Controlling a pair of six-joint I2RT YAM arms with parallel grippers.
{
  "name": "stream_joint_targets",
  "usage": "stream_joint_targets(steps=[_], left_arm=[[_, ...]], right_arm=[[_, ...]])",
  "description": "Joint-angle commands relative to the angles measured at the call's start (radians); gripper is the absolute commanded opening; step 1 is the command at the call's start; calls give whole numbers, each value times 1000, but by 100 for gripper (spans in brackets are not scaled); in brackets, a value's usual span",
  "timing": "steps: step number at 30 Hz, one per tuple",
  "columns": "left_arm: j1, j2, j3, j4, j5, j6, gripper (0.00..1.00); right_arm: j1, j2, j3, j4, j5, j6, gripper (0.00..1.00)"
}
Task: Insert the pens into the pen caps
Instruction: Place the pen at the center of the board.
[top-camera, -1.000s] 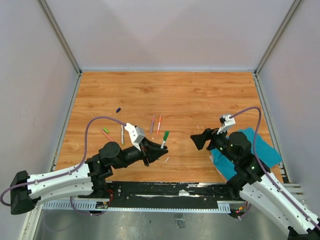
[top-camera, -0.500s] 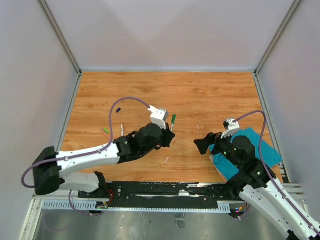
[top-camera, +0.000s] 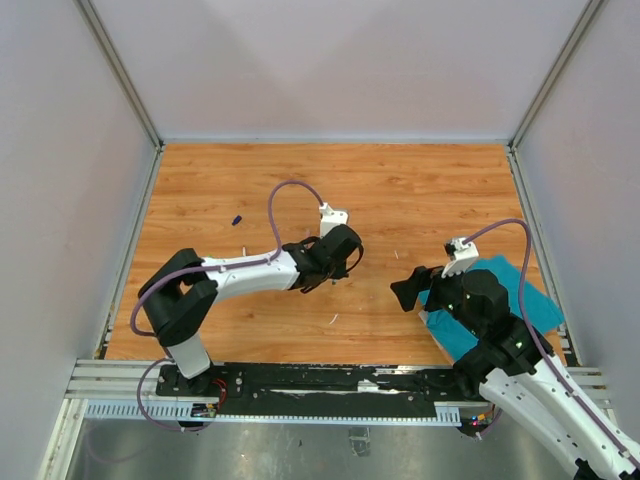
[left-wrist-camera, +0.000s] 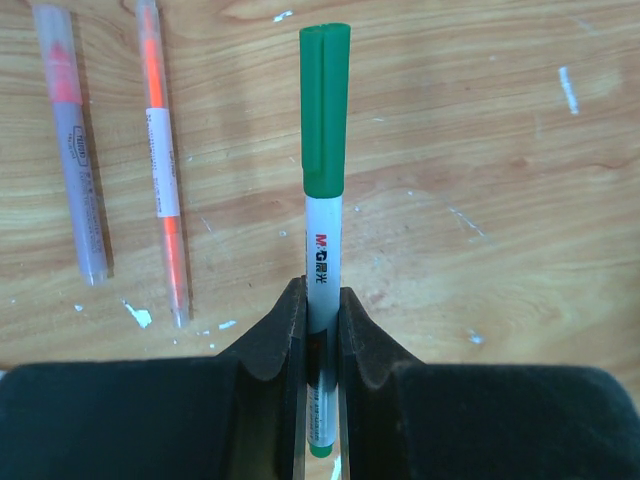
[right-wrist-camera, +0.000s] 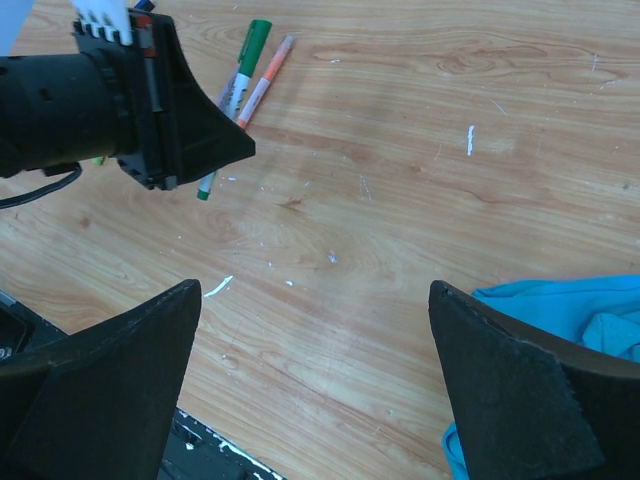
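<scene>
The left end effector (left-wrist-camera: 320, 300) is clamped on the green pen (left-wrist-camera: 322, 250). In the left wrist view its two black fingers pinch the white barrel from either side at the lower middle of the frame. The pen runs straight up from there, and the green cap (left-wrist-camera: 326, 110) sits on its far end near the top centre. A small green tail end shows below the grip. At the upper left of that view two more pens lie flat on the wooden worktop (top-camera: 400, 190), side by side but not touching: an orange pen (left-wrist-camera: 160, 160) nearer the held pen, and a pink-and-grey pen (left-wrist-camera: 75, 150) further left. Whether the green pen touches the wood cannot be told. From above, the left arm reaches to the middle of the frame. A dark blue cap (top-camera: 237, 219) lies alone well to the left of it. The right end effector (right-wrist-camera: 313, 288) hangs right of centre with its fingers spread wide and nothing between them, only bare wood showing in the gap. It sits at the near-left edge of a teal cloth (top-camera: 520, 300), well apart from the left end effector and the pens.
</scene>
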Motion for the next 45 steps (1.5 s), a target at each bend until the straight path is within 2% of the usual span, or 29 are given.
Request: stream_joint_targets(steps=[1,10,25,37,45], left_arm=[[25,83,62,-11,-9,-11,2],[52,205,153,-73,-56,10,6],[87,244,149,-70,-52,55,11],[102,261,123,-58,-53,44,27],[102,253,109,-50,-54,42,25]], right_arm=[[-13,-9,28,-25,0,1,95],[-13,-2,17,-34,-39,3,95],[-13,38,7,-8,-85,17,95],[-14,61,-5,33,-117,45,95],[-13,53,-13,38,-113,67,95]])
